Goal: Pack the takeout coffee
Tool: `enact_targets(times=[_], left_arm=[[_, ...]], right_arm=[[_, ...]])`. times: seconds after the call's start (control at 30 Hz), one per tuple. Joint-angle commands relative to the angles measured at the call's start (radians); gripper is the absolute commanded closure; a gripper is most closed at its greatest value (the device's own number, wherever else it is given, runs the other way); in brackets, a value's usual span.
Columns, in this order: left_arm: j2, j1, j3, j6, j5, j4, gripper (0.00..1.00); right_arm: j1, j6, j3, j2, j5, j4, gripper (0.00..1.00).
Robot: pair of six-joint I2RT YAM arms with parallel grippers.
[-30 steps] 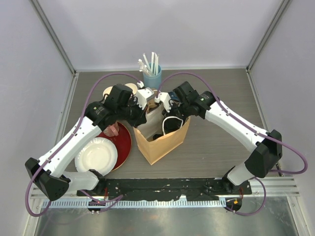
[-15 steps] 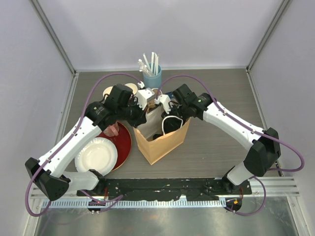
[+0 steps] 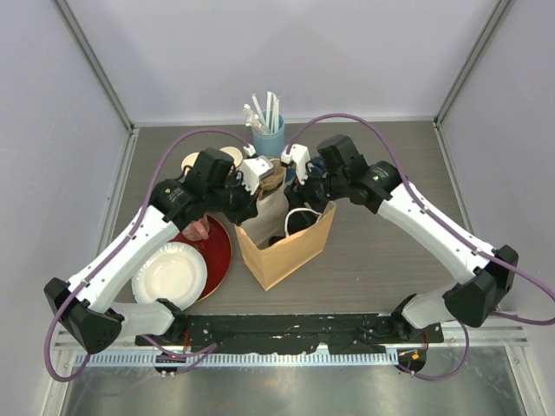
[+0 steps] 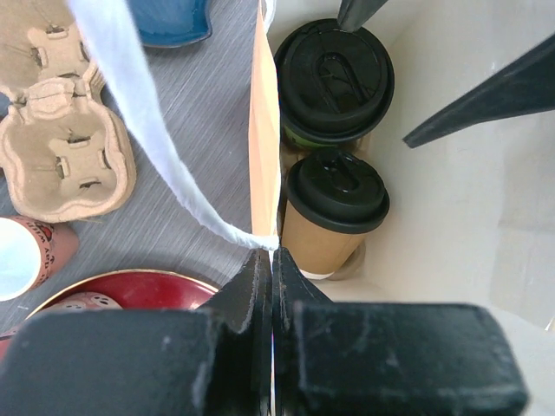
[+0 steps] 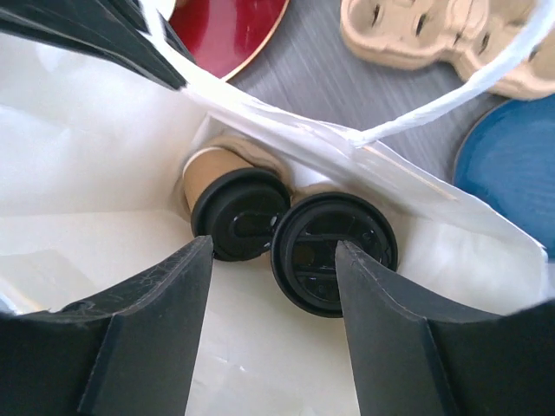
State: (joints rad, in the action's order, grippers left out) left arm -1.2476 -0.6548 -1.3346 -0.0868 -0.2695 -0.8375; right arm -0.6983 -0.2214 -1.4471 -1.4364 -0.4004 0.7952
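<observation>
- The right gripper (image 5: 273,253), nearly closed a second ago low in the mouth of the paper bag (image 3: 286,247), now stands with its jaws spread wide and holding nothing. It has lifted back toward the upper middle of the overhead frame.
- Both takeout coffees stand upright inside the bag, touching. In the left wrist view, the green-sided cup (image 4: 334,82) is at the top centre and the kraft-brown cup (image 4: 334,204) just below it, black lids on.
- The left gripper (image 4: 270,286) stays clamped shut on the bag's upper edge beside the white handle (image 4: 139,113), keeping the mouth open.
- The release suggests that the second cup has been delivered and the packing is all but done. What remains is probably for both arms to draw clear without tipping the bag.
- A cardboard cup carrier (image 4: 65,147) lies unused at the left of the wrist view.
</observation>
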Motion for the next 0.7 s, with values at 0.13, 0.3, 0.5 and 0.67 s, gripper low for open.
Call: enact_targets(times=[0.13, 0.3, 0.5, 0.67], left_arm=[[-0.004, -0.003, -0.032, -0.022, 0.0, -0.014, 1.0], [-0.009, -0.003, -0.037, -0.027, -0.005, -0.015, 1.0], [-0.012, -0.003, -0.037, -0.027, -0.008, -0.018, 1.0], [-0.015, -0.003, -0.035, -0.027, -0.013, -0.018, 1.0]], right_arm=[[-0.004, 0.059, -0.058, 0.134, -0.032, -0.16, 0.3], [-0.004, 0.093, -0.053, 0.189, -0.046, -0.256, 0.29], [-0.004, 0.12, -0.033, 0.248, -0.012, -0.344, 0.28], [-0.004, 0.149, -0.004, 0.297, 0.069, -0.422, 0.28]])
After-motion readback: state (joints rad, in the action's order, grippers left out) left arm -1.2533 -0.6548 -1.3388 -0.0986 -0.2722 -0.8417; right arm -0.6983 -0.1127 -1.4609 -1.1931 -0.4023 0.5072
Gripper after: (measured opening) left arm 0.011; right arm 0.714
